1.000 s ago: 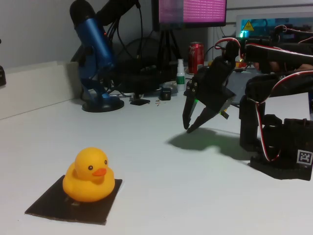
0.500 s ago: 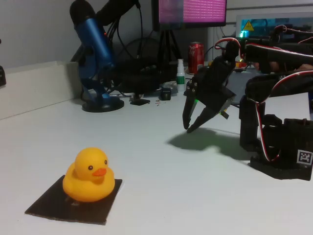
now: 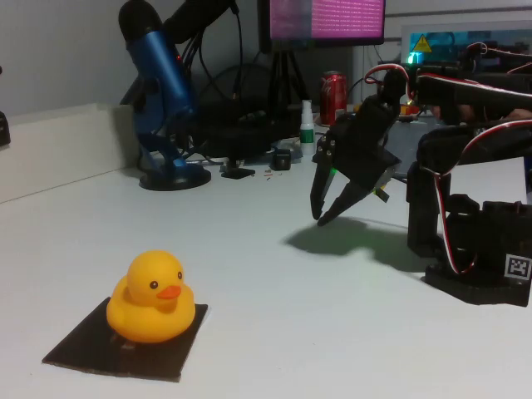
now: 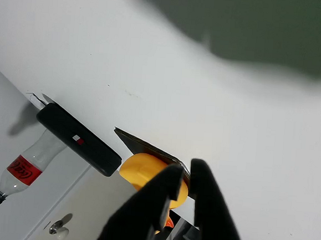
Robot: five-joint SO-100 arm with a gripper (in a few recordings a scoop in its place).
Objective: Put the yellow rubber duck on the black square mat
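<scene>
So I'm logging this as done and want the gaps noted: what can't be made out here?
- Mat: the centre is hidden under the duck in the fixed view.
- Duck in the wrist view: its lower part is hidden behind the end effector.
- End effector in the fixed view: the fingertips are dark, so any gap between them is unclear.
- Can: label too small to read.

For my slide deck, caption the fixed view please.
Duck sits on the black mat while the empty gripper is closed beside the arm.
</scene>
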